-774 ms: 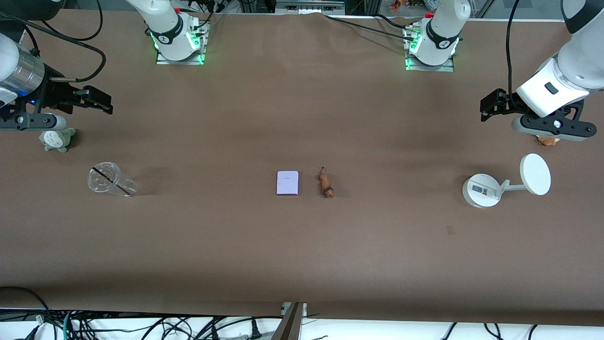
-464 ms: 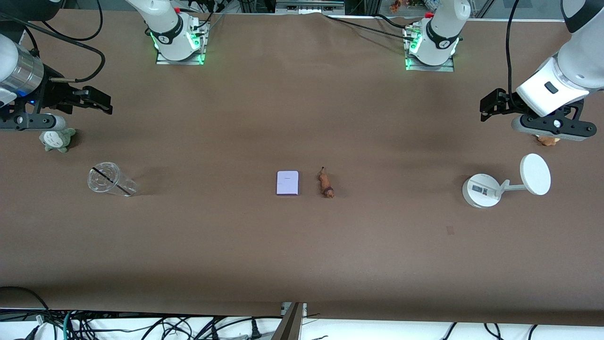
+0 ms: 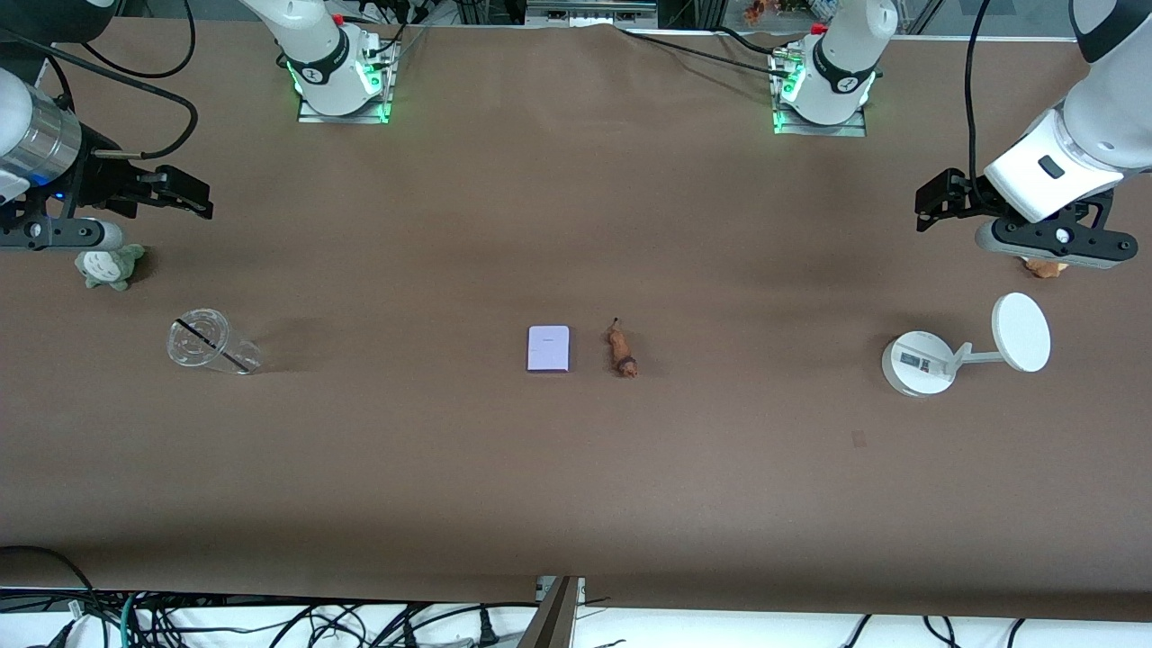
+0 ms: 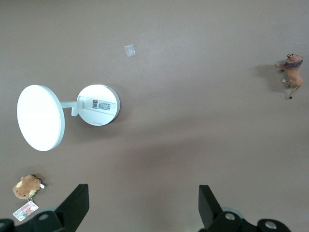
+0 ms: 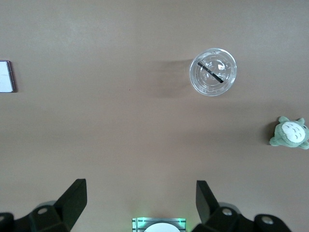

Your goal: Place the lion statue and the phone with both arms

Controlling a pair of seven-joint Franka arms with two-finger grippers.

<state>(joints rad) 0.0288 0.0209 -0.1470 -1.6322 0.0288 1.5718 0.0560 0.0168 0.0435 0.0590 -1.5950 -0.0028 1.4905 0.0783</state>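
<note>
The phone (image 3: pixel 548 348), a pale lavender rectangle, lies flat at the table's middle. Its edge shows in the right wrist view (image 5: pixel 5 76). The lion statue (image 3: pixel 621 351), a small orange-brown figurine, lies on its side beside the phone, toward the left arm's end. It also shows in the left wrist view (image 4: pixel 292 70). My left gripper (image 3: pixel 932 203) is open and empty, raised over the table at the left arm's end (image 4: pixel 143 208). My right gripper (image 3: pixel 187 193) is open and empty, raised over the right arm's end (image 5: pixel 140 198). Both are well away from the phone and lion.
A white round-based device with a disc on an arm (image 3: pixel 920 362) and a brown plush (image 3: pixel 1044 266) sit at the left arm's end. A clear lidded cup (image 3: pixel 205 342) and a grey-green plush (image 3: pixel 108 267) sit at the right arm's end.
The right gripper has drifted very slightly toward its end of the table. The phone, lion and left arm have not moved.
</note>
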